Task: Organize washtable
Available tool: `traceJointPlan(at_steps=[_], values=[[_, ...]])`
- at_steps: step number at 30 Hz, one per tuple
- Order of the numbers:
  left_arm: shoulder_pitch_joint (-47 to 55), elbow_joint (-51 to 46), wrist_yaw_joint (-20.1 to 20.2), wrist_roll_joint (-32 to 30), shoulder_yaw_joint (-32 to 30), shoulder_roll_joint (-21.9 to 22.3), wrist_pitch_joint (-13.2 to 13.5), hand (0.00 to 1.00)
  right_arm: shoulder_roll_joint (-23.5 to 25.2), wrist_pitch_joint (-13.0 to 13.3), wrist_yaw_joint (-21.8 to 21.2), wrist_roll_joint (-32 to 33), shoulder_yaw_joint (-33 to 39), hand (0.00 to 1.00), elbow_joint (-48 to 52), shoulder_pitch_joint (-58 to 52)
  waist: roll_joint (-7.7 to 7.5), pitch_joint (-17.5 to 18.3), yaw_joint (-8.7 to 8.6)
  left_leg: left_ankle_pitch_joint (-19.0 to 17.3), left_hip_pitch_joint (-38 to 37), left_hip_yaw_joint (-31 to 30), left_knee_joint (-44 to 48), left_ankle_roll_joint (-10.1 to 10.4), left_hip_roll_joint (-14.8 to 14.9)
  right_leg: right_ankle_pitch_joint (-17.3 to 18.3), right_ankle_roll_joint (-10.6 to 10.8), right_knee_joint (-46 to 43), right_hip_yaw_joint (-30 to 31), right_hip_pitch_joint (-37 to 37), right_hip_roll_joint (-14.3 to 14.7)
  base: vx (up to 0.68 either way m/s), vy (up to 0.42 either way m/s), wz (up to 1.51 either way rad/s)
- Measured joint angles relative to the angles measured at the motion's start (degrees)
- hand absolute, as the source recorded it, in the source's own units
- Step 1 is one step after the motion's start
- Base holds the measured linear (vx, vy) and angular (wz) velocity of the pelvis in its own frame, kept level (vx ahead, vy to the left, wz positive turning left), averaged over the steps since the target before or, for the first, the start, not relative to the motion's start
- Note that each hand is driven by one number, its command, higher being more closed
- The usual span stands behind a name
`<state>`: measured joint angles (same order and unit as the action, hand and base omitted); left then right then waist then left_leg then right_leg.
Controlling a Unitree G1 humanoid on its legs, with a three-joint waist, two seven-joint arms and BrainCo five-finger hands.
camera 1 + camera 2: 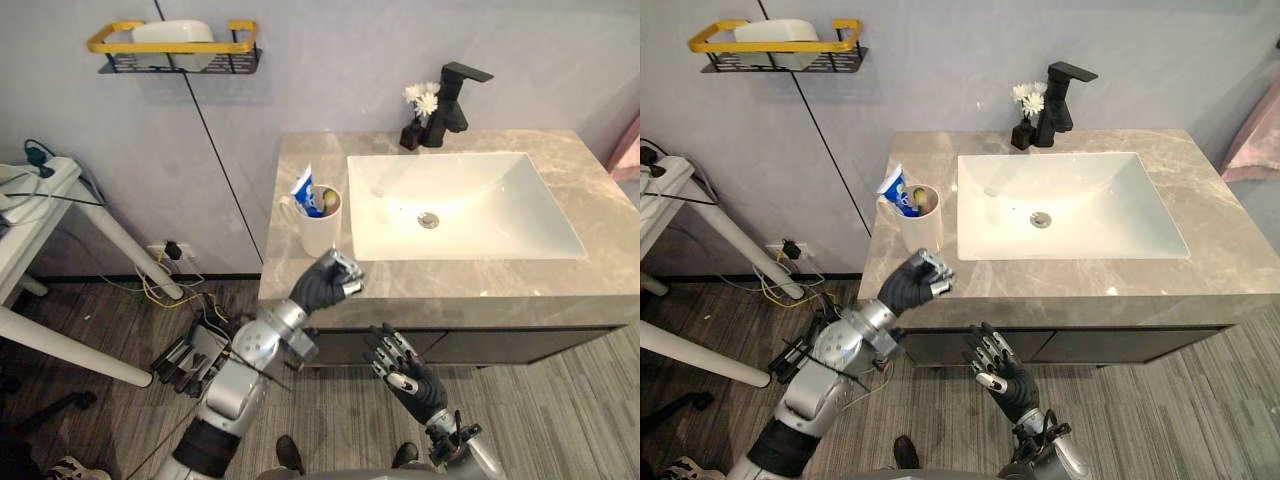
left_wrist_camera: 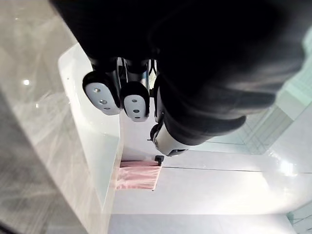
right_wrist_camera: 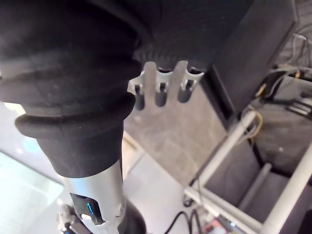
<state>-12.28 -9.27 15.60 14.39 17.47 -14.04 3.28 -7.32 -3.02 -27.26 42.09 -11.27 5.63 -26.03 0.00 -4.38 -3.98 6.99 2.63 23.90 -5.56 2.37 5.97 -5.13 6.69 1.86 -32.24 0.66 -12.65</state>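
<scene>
- Grey stone tabletop (image 1: 310, 150) w/ a white rectangular sink (image 1: 470, 200) set into it, drain at centre.
- Black faucet (image 1: 452, 100) stands at the back edge behind the sink. A small dark vase (image 1: 409, 135) w/ white flowers sits just beside it, on the robot's left.
- White cup (image 1: 320, 232) stands upright on the tabletop's left part, just beside the sink's front-left corner. A blue-and-white toothpaste tube (image 1: 303, 187) sticks out of it, leaning left. Sth else is in the cup too, can't tell what.
- Left robot hand (image 1: 330, 280) is over the tabletop's front edge, just in front of the cup. Fingers (image 2: 117, 97) are curled into a fist w/ nothing in them. Can't tell if the knuckles touch the cup.
- Right robot hand (image 1: 405, 375) hangs below the tabletop's front edge, in front of the dark cabinet (image 1: 500, 345) and above the wood-look floor (image 1: 560, 400). Fingers are spread and relaxed, holding nothing, well apart from the cup.
- On the wall, upper left: black wire shelf w/ a yellow rim (image 1: 110, 42), a white item (image 1: 172, 30) lying in it.
- Pink cloth (image 1: 625, 150) at the far right, past the tabletop's end.
- White side table (image 1: 40, 200) w/ slanted legs stands to the left, well apart from the tabletop.
</scene>
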Motion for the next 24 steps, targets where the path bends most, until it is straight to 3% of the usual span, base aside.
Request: traceJointPlan(at_steps=[10,24], values=[[-2.9,1.1,-0.7,-6.1,-0.1,-1.0,0.9,1.0,0.0,0.0,-0.2,0.0,1.3,0.0,0.3,0.2,0.05,-1.1,-0.13,-0.3,0.2,0.6,0.0,0.1,0.0,0.0,0.0,0.1,0.8,0.7,0.1,0.0,-0.001,-0.03],[-2.4,4.1,0.6,-6.2,-0.1,-0.9,1.0,1.0,0.0,-0.1,-0.2,-0.2,1.8,0.0,0.3,0.2,0.04,-1.4,-0.11,-0.4,0.3,0.9,0.0,0.1,0.0,0.0,0.0,0.2,0.8,0.8,0.1,0.0,0.0,0.0]])
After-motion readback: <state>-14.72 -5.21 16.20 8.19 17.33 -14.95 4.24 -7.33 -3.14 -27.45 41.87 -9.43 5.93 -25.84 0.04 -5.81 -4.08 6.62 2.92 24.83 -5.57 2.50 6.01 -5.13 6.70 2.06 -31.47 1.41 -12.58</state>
